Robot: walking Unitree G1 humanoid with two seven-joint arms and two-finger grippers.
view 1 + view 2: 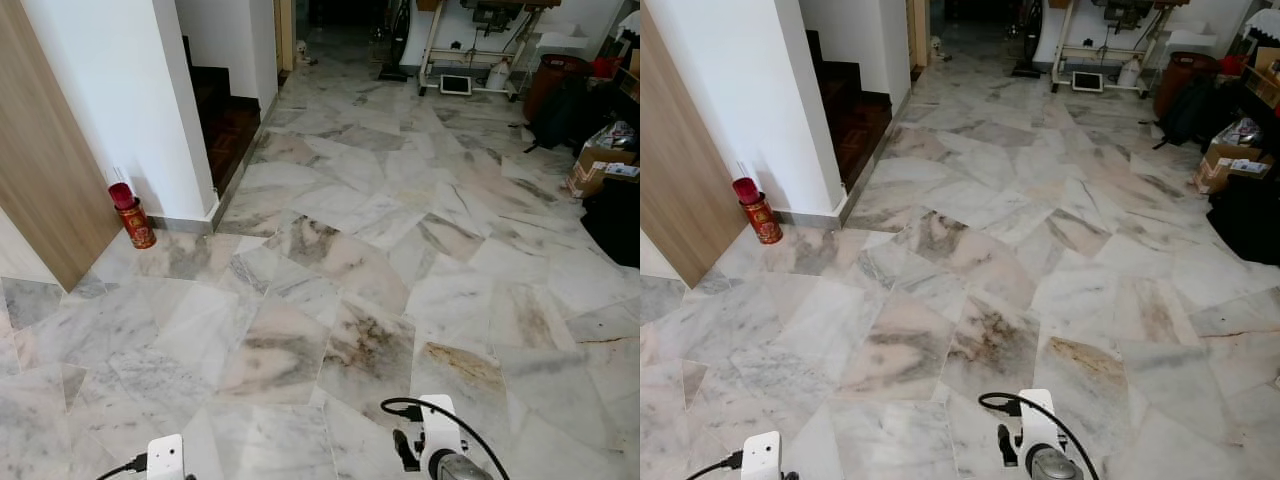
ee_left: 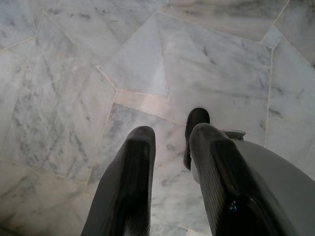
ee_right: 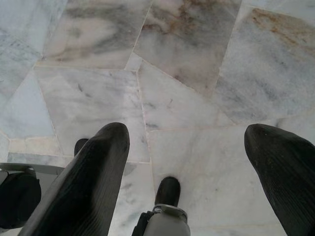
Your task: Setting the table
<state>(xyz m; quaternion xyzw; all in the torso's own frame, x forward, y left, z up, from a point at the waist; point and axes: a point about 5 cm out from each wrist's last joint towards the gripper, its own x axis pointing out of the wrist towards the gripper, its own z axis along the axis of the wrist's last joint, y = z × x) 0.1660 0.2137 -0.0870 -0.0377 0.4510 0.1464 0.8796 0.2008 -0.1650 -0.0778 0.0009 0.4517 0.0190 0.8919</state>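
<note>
In the head views the robot is looking down across a marble floor [image 1: 340,260] in a hallway, with no tableware and no bench to be seen, so the task's things are lying somewhere outside these pictures. A red tin [image 1: 136,222] is standing at the far left, touching or just beside the foot of a white wall [image 1: 120,90], next to a wooden panel [image 1: 40,150]. A dark staircase [image 1: 225,120] is opening beyond the wall. Far right, cardboard boxes [image 1: 600,165] and dark bags [image 1: 560,105] are crowding the floor, and a metal-framed stand [image 1: 470,50] is standing at the far end.

In the left wrist view the left hand [image 2: 170,162] is hanging over the floor with its fingers a little apart, gripping nothing; one of the robot's feet [image 2: 196,132] is showing beyond them.

In the right wrist view the right hand [image 3: 197,172] is hanging with its fingers spread wide, also gripping nothing, above the marble and another foot [image 3: 168,191].

My judgement: this is a walking stage, with the setting itself not yet begun. The polished marble could be letting a foot slip, and a drift rightward could be catching the clutter.
</note>
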